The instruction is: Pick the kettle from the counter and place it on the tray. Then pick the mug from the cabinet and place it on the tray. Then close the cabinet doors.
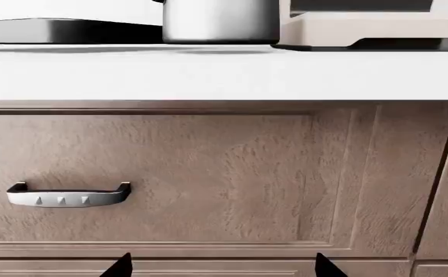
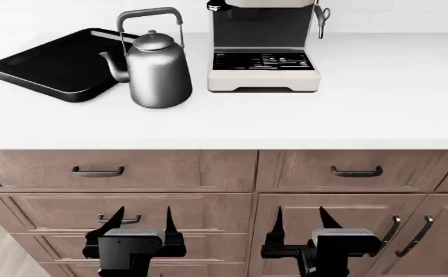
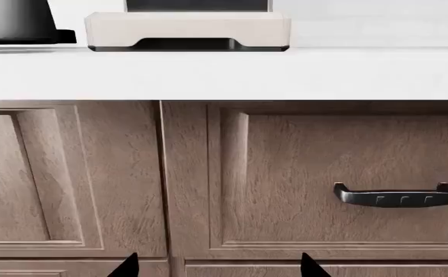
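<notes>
A black tray [image 2: 51,63] lies flat on the white bench [image 2: 362,109], far up and to the left of the left tool [image 2: 141,222]. Just beside the tray's right edge stands the silver kettle [image 2: 156,69], upright, lid on, spout turned toward the tray, its base on the bench rather than inside the tray's rim. It sits above and well beyond the left tool, which hangs low in front of the wooden drawers [image 2: 124,170] with its two dark fingers apart and nothing between them. In the left wrist view only the kettle's lower body [image 1: 219,23] shows over the bench edge, with a drawer handle [image 1: 68,195] below.

Right of the kettle, a cream coffee machine [image 2: 264,52] stands on the bench, above and beyond the gap between the two tools. The right tool [image 2: 301,222] hangs at the same low level before the right-hand drawers, fingers likewise spread and empty, well apart from everything on the bench. No mug appears in any view.
</notes>
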You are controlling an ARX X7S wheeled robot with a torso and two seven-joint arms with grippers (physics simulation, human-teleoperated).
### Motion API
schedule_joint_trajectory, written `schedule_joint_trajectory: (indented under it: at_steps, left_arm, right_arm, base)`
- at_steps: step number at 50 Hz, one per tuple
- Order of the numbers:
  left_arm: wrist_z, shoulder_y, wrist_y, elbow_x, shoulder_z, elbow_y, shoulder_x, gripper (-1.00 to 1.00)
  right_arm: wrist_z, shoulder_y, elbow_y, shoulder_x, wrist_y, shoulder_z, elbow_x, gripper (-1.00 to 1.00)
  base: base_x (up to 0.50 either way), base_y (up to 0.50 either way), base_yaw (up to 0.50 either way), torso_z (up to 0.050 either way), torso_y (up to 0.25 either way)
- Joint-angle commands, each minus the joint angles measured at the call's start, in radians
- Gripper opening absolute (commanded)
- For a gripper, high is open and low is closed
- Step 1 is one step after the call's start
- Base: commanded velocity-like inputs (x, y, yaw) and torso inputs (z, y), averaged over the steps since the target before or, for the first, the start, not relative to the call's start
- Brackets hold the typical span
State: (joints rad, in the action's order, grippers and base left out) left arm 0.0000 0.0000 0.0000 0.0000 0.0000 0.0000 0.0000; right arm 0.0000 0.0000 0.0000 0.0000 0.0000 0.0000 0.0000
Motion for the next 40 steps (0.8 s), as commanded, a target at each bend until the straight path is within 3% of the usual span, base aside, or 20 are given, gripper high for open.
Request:
schedule_joint_trajectory:
  at_steps: [1, 16, 26, 34, 40]
  left_arm:
    - [-0.019, 0.002, -0.005, -0.02, 0.017, 0.017, -0.015, 1.0]
    - [-0.076, 0.035, -0.053, -0.058, 0.051, 0.254, -0.068, 1.0]
    - [-0.11, -0.006, -0.253, -0.123, 0.022, 0.525, -0.098, 1.0]
    - [-0.145, -0.142, -0.423, -0.116, 0.03, 0.655, -0.126, 1.0]
    - [-0.164, -0.371, -0.626, -0.125, 0.039, 0.718, -0.148, 1.0]
  right_arm:
    - [0.024, -0.001, -0.005, 0.016, 0.005, -0.019, 0.012, 1.0]
    - [0.08, -0.027, -0.1, 0.059, 0.033, -0.063, 0.035, 1.0]
    - [0.101, -0.029, -0.116, 0.073, 0.04, -0.074, 0.052, 1.0]
    - [0.113, -0.037, -0.148, 0.085, 0.048, -0.086, 0.061, 1.0]
    - [0.12, -0.045, -0.211, 0.093, 0.087, -0.098, 0.07, 1.0]
  base:
    - [0.0, 0.0, 0.0, 0.0, 0.0]
    - [0.0, 0.0, 0.0, 0.0, 0.0]
    - [0.0, 0.0, 0.0, 0.015, 0.004]
    - [0.0, 0.0, 0.0, 0.05, 0.014]
    - [0.0, 0.0, 0.0, 0.05, 0.014]
